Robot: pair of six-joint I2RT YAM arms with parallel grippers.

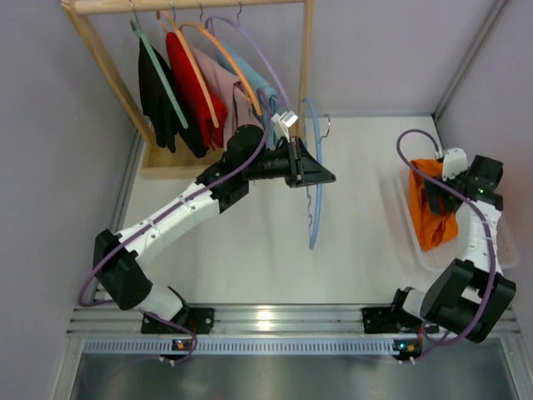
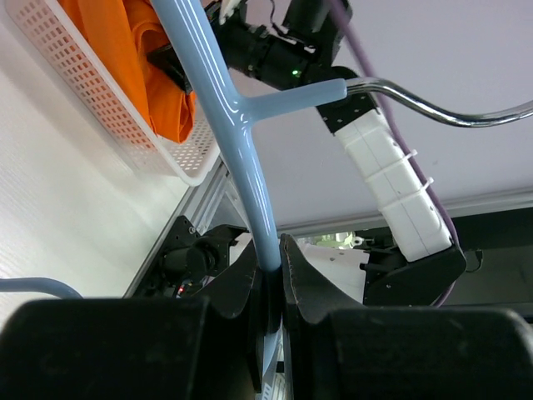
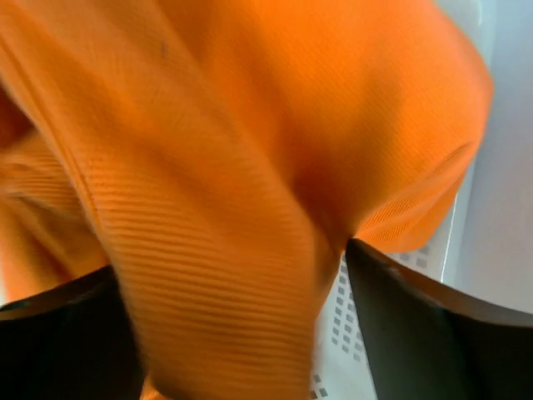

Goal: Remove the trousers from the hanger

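Observation:
The light-blue hanger [image 1: 313,212] hangs bare over the middle of the table, its silver hook [image 1: 326,125] at the far end. My left gripper [image 1: 321,177] is shut on its upper arm. The left wrist view shows the blue bar [image 2: 225,108] pinched between the black fingers [image 2: 237,287]. The orange trousers [image 1: 433,225] lie crumpled in the white basket [image 1: 500,250] on the right, apart from the hanger. My right gripper [image 1: 435,196] is low over them, open. In the right wrist view the orange cloth [image 3: 233,167] bulges between the spread fingers [image 3: 416,325], and the basket's perforated wall [image 3: 366,333] shows behind.
A wooden rack [image 1: 108,83] stands at the back left with black, red, pink and light-blue garments on green, orange and lavender hangers. The left forearm [image 1: 191,204] crosses the table's left half. A metal rail [image 1: 266,321] runs along the near edge.

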